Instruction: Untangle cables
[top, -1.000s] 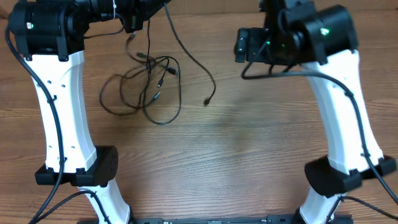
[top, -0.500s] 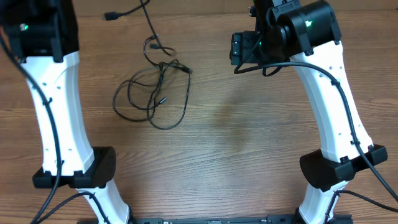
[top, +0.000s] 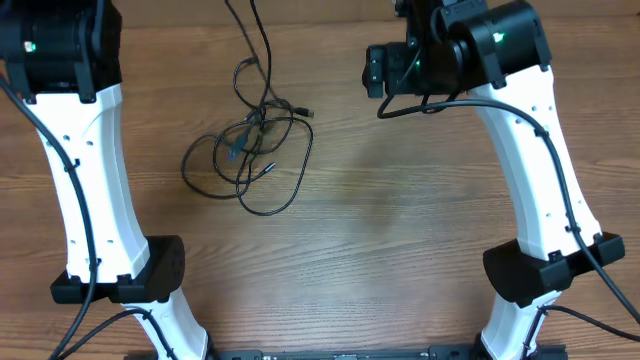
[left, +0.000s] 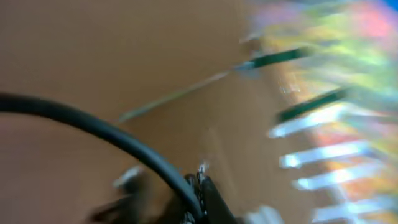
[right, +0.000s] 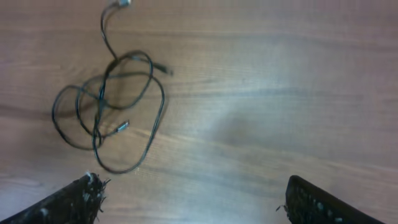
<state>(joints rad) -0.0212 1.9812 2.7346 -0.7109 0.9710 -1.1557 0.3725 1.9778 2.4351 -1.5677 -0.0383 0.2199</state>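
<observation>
The cables (top: 250, 150) lie as a loose black tangle on the wooden table, left of the middle. Two strands (top: 262, 40) rise from the tangle and run off the top edge. In the blurred left wrist view my left gripper (left: 200, 186) is shut on one black cable (left: 93, 124), which arcs away to the left. My right gripper (right: 193, 202) is open wide above bare wood, with nothing between its fingers (right: 74, 202). From that view the tangle (right: 106, 118) sits up and to the left. Only the right gripper's jaws show in the overhead view.
The white left arm (top: 90, 200) stands close to the left of the tangle, its base (top: 120, 275) near the front. The right arm (top: 530, 160) and its base (top: 545, 270) are on the right. Bare table (top: 400, 220) lies between them.
My left gripper has risen out of the top of the overhead view, drawing one cable's free end up with it. The tangle has shifted slightly right. The right arm has edged left.
</observation>
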